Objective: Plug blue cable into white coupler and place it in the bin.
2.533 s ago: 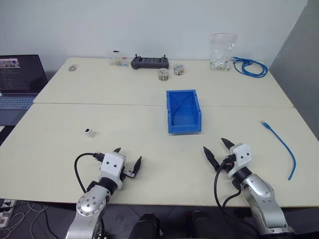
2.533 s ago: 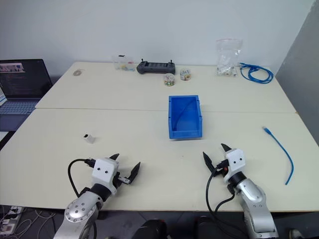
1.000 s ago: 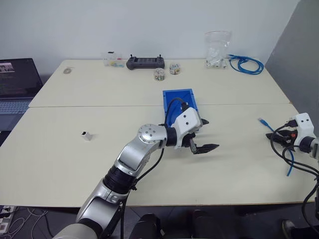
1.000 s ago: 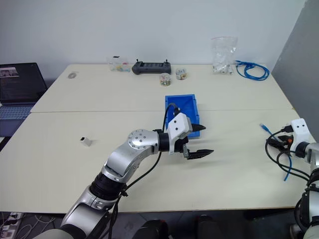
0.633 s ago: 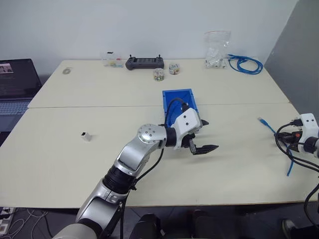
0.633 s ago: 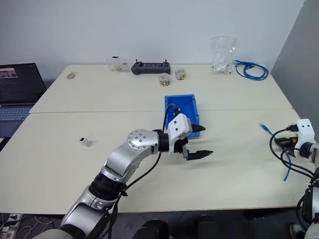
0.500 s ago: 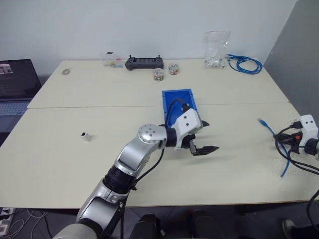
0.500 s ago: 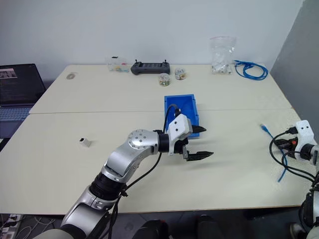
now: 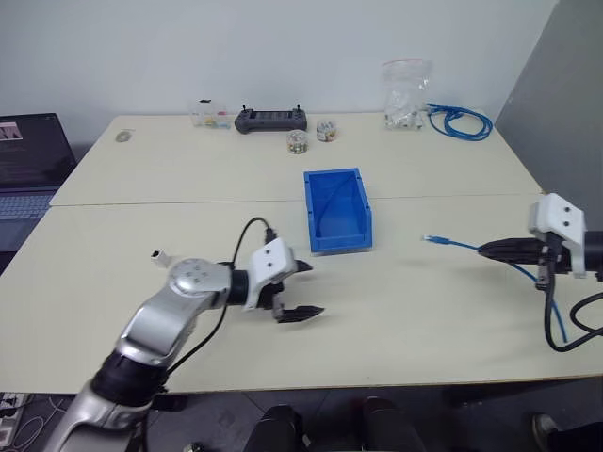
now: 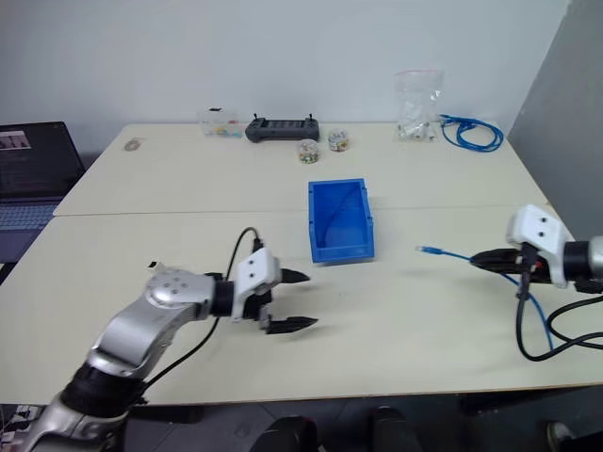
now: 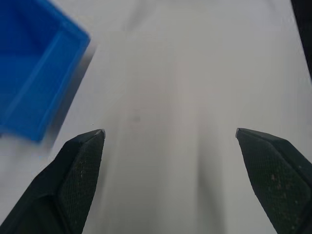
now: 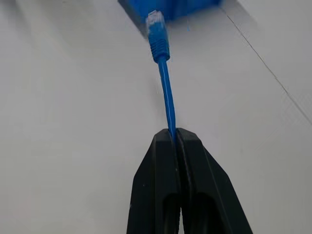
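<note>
Your right claw (image 12: 174,139) is clamped shut on the blue cable (image 9: 464,246), pinching the strand a short way behind its plug, so the plug end juts out free above the counter (image 9: 396,311) and points toward the bin (image 9: 336,209), while the remainder of the strand trails down in a gentle curve below the claw at the counter's right edge. Your left claw (image 9: 300,290) stands wide open and holds nothing; it hovers over bare counter in front of the bin and to the left of it, fingers aimed to the right. The counter is a pale cream surface made of two tops joined along a seam that runs across just behind the bin's middle, set against a plain white wall, with a grey panel at the right. The cable is thin and bright blue, ending in a small clear-blue plug with a ribbed boot. The bin is a bright blue rectangular tray, open on top, sitting near the counter's centre. The white coupler (image 9: 163,255) lies by itself on the left part of the counter, just beyond the left arm's elbow and well apart from the cable. Along the far edge sit a black controller (image 9: 269,119), two small jars (image 9: 311,136), a clear plastic bag (image 9: 403,94) and a coiled blue cable bundle (image 9: 459,121); a laptop (image 9: 28,160) stands off the left end.
</note>
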